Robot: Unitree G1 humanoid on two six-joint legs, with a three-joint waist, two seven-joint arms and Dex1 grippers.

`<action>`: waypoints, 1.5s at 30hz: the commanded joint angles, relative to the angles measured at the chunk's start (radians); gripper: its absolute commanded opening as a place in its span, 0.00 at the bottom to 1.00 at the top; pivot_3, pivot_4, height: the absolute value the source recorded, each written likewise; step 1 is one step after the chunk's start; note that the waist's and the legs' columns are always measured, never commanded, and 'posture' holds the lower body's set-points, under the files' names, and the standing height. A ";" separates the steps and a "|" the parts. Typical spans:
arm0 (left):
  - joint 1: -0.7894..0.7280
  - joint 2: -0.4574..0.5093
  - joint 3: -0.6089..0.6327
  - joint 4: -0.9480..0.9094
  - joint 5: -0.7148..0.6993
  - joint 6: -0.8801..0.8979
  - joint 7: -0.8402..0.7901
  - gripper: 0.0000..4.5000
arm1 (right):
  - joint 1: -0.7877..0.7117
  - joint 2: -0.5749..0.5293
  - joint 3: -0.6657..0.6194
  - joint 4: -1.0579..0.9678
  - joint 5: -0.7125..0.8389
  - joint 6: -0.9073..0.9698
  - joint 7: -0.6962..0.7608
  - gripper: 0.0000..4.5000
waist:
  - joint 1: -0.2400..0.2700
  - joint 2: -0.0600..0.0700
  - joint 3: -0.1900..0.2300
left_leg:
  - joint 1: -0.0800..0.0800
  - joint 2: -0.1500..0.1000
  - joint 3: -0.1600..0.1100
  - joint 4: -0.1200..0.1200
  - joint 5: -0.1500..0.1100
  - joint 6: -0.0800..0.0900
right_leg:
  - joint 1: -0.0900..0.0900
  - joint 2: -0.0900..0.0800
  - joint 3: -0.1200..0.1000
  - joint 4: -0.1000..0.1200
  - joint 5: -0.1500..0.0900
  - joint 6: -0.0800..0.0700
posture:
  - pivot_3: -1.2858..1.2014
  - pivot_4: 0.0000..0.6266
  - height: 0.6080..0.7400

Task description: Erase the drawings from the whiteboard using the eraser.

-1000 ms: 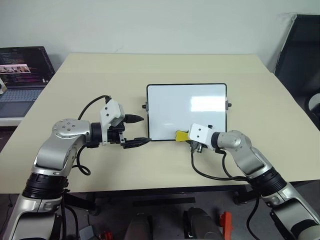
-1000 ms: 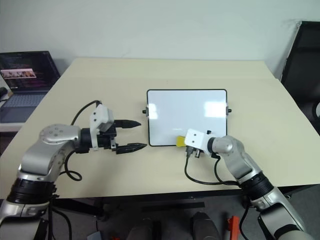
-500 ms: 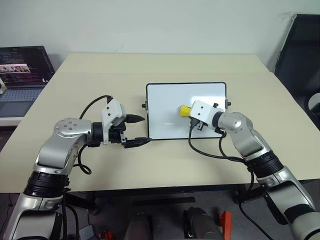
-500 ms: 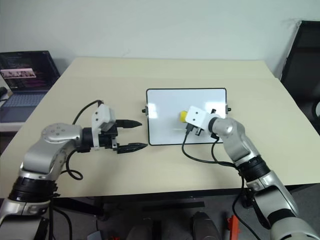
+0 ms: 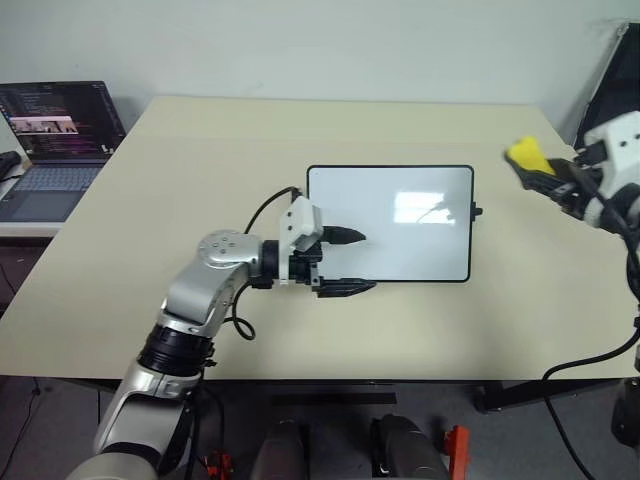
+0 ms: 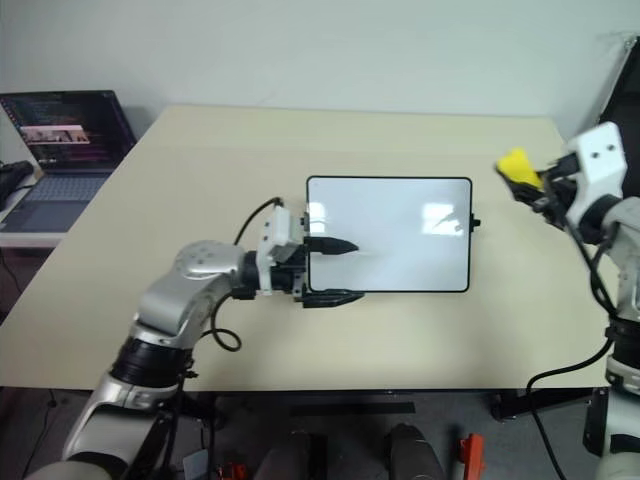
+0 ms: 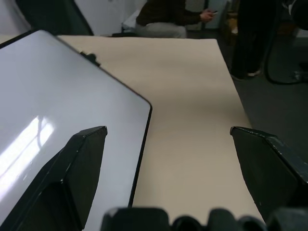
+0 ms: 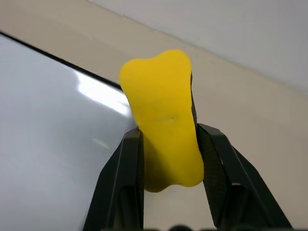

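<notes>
The whiteboard (image 5: 390, 223) lies flat on the beige desk (image 5: 200, 160), a little right of the frame's centre: a glossy white rectangle with a thin black frame, rounded corners and a small black knob at its right edge. Its surface looks clean apart from a pale glare patch in the upper right part. The eraser (image 5: 527, 155), a small bright yellow block pinched at its middle, is held in the air at the right edge of the frame, off the board and beyond its upper right corner.
</notes>
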State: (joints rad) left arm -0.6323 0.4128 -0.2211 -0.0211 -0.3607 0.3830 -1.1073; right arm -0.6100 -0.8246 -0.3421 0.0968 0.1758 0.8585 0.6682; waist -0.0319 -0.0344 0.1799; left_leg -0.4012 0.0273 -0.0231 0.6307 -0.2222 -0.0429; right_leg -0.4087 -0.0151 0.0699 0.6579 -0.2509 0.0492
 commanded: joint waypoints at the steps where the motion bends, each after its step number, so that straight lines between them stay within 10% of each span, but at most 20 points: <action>1: -0.019 -0.027 -0.027 0.005 0.020 -0.039 0.000 1.00 | 0.047 -0.060 0.022 0.095 -0.044 0.001 -0.030 0.28 | -0.005 0.001 0.000 | 0.000 0.000 0.000 -0.001 0.000 0.000 | 0.000 0.000 0.000 0.000 0.000 0.000 | 0.52 0.24 1.00; 13: -0.006 -0.029 -0.024 -0.020 0.017 -0.011 0.009 1.00 | 0.020 -0.042 0.143 0.287 -0.035 0.018 -0.017 0.28 | -0.028 0.005 0.000 | 0.002 0.000 0.001 -0.001 0.000 0.001 | 0.000 0.001 0.002 0.002 -0.004 0.005 | 0.52 0.24 1.00; 23: 0.007 -0.006 -0.004 -0.042 0.014 0.005 0.039 1.00 | -0.041 -0.010 0.151 0.357 -0.032 0.064 -0.085 0.99 | -0.023 0.005 0.000 | 0.001 0.000 0.000 -0.001 0.000 0.001 | 0.000 0.000 0.001 0.001 -0.002 0.002 | 0.52 0.24 1.00; 35: 0.022 0.039 0.403 0.130 0.065 -0.120 0.476 1.00 | 0.007 0.201 0.021 0.118 0.069 -0.196 -0.193 0.99 | -0.025 0.005 0.000 | 0.002 0.001 -0.001 -0.001 0.000 0.001 | 0.000 0.001 0.000 0.002 -0.004 0.005 | 0.52 0.24 1.00; 45: 0.057 -0.115 0.377 0.423 0.262 -0.389 0.805 1.00 | 0.035 0.394 -0.059 0.338 0.112 -0.494 -0.327 0.99 | 0.009 0.004 0.000 | 0.000 -0.003 -0.001 0.000 -0.001 0.000 | 0.002 -0.004 -0.001 0.000 0.000 0.004 | 0.52 0.24 1.00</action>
State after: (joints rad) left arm -0.5636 0.3058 0.1687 0.3895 -0.1287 0.0559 -0.3420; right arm -0.5643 -0.4292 -0.3750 0.4404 0.2680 0.4167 0.3441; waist -0.0231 -0.0299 0.1801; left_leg -0.4012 0.0239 -0.0234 0.6306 -0.2227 -0.0424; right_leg -0.4070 -0.0194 0.0695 0.6575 -0.2507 0.0534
